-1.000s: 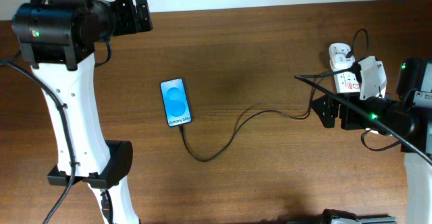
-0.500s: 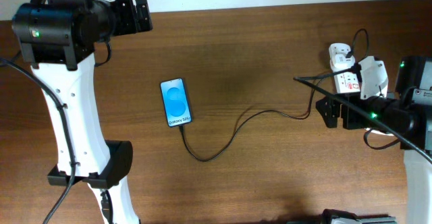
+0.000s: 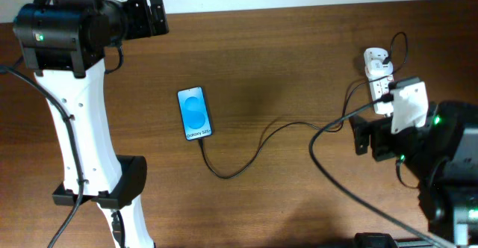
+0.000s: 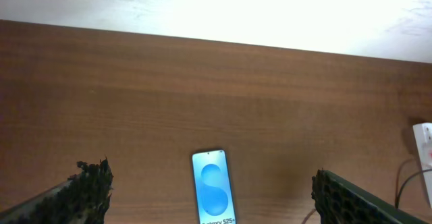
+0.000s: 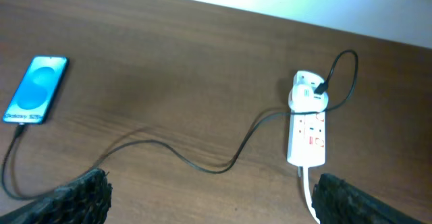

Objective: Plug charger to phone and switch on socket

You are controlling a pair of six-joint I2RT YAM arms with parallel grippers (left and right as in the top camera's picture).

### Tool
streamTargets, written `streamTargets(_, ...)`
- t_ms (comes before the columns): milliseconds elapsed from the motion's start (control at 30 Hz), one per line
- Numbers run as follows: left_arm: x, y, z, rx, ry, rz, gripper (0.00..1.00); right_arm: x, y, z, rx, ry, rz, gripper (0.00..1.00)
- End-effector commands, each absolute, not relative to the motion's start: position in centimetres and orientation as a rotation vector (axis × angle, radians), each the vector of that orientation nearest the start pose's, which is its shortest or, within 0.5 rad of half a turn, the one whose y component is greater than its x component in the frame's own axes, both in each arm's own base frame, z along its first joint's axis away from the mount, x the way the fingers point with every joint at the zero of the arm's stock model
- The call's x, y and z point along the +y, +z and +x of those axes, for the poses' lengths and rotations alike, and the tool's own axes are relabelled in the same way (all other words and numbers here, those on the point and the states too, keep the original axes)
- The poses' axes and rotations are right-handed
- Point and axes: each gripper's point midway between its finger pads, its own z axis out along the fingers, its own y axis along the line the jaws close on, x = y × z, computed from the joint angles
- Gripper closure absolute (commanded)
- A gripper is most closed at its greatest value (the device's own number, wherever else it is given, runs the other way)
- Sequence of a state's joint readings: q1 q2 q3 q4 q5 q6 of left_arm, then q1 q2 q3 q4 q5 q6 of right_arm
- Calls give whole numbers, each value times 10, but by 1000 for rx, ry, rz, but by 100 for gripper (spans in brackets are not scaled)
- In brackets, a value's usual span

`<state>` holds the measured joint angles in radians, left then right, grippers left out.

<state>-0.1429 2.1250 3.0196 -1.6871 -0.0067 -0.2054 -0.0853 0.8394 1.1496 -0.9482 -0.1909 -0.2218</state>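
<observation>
**Phone mid-table, cable run to power strip, both grippers wide open and empty**

The phone point(image 3: 194, 113) lies flat, left of centre in the overhead view, with its blue screen up and the "Galaxy" text on its lower short edge. The charger cable point(image 3: 246, 158) meets that same edge. I cannot tell whether the plug is fully seated. From the phone the cable dips toward the bottom of the frame, curves up and runs right across the table point(image 3: 284, 61) to the power strip point(image 3: 379, 72) at the upper right. A white adapter sits on the far end of the strip, and the black cable loops out of it. The right wrist view shows red switch marks on the strip and a thick white cord point(image 5: 307, 183) leaving its near end. I cannot read the switch position.

The left gripper point(image 3: 160, 13) is at the upper left of the overhead view, well apart from the phone. Its fingers point(image 4: 88, 190) are spread wide and hold nothing.

The right gripper point(image 3: 358, 132) is at the right, just below the power strip and near the cable but not touching it. Its jaws are also fully apart, with nothing between them.
</observation>
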Motion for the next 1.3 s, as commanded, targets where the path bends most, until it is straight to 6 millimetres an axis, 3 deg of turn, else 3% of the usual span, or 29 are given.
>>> streamTargets(0, -59, 400, 429, 2345, -170, -79, 1, 14, 270, 247, 2180, 27, -279, 1)
streamTargets(167, -59, 400, 429, 2345, -170, -78, 1, 25, 248, 239, 2117, 31, -327, 1)
streamTargets(500, -59, 400, 429, 2345, -170, -79, 1, 28, 227, 231, 2047, 30, -336, 1)
streamTargets(1067, -59, 400, 429, 2345, -170, -79, 1, 28, 234, 226, 1936, 10, -331, 1)
streamTargets(1267, -59, 400, 429, 2345, -170, -78, 1, 28, 225, 230, 1858, -3, -327, 1)
